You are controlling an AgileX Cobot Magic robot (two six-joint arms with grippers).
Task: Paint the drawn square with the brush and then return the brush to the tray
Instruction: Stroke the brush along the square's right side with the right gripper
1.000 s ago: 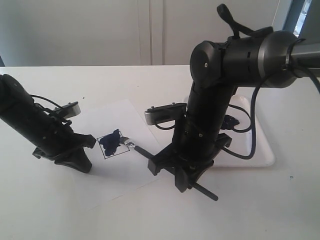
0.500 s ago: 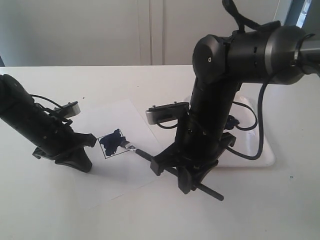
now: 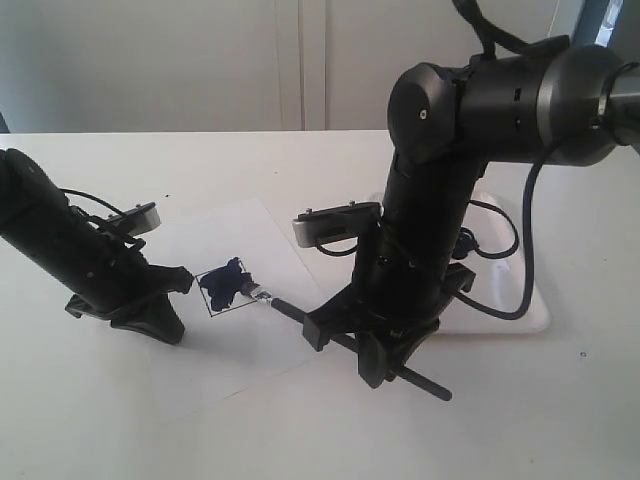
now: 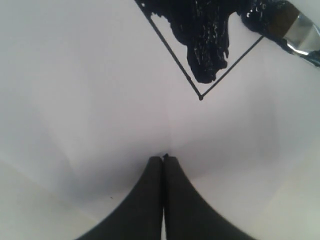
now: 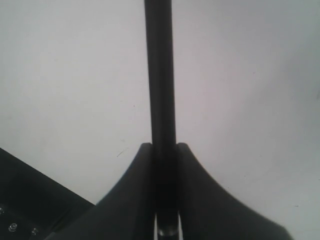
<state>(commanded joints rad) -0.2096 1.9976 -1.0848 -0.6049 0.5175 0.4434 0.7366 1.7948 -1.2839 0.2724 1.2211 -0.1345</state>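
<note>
Right pincer point(image 5: 162, 150) pinches the brush point(image 3: 288, 308), head at the drawn square's point(image 3: 222, 285) right edge; left pincer point(image 4: 163, 162) pressed together.

The bulky matte black right arm point(image 3: 425, 225) has a rounded joint cap with one pale screw point(image 3: 425, 113) and a grey metallic sleeve point(image 3: 565, 105); thin black cables point(image 3: 524, 260) loop off it; the slimmer black left arm point(image 3: 55, 245) bears a small silver-grey box camera point(image 3: 140, 218); a matching camera point(image 3: 335, 224) sits on the right.
</note>
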